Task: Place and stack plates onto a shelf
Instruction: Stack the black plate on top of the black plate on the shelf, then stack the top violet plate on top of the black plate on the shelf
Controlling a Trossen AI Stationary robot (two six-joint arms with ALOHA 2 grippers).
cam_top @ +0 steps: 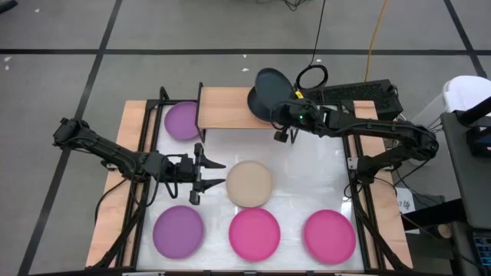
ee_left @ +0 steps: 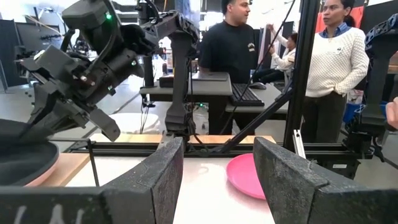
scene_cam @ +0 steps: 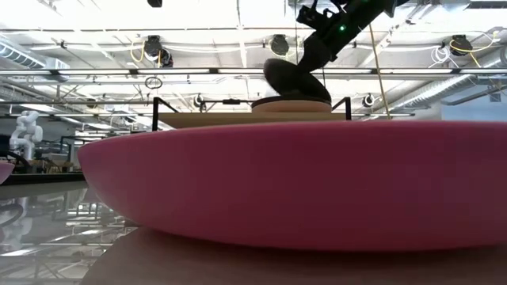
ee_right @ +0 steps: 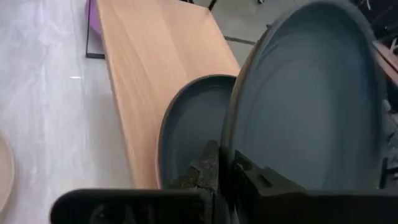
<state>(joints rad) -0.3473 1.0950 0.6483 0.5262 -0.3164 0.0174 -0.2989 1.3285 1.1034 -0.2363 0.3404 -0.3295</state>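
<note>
The light-wood shelf (cam_top: pixel 222 107) stands at the table's far edge. A black plate (ee_right: pixel 193 134) lies on its right end. My right gripper (ee_right: pixel 225 163) is shut on a second black plate (ee_right: pixel 311 93) and holds it tilted over the first; this also shows in the high view (cam_top: pixel 268 88) and the low view (scene_cam: pixel 291 79). My left gripper (cam_top: pixel 219 175) is open and empty, just left of a beige plate (cam_top: pixel 250 184) that lies flat on the table. My right gripper pinches the tilted black plate's rim (ee_right: pixel 231 146) between its two fingers, one on the hollow face and one on the back. The fingers come from the table's right and near side. The plate stands steeply tilted above the lying plate. I cannot tell whether they touch.
A purple plate (cam_top: pixel 182 120) lies beside the shelf's left end. A purple plate (cam_top: pixel 178 230), a magenta one (cam_top: pixel 255 232) and a pink one (cam_top: pixel 330 236) lie along the near edge. Black frame posts (cam_top: pixel 359 169) flank the table. People stand beyond the table (ee_left: pixel 336 68).
</note>
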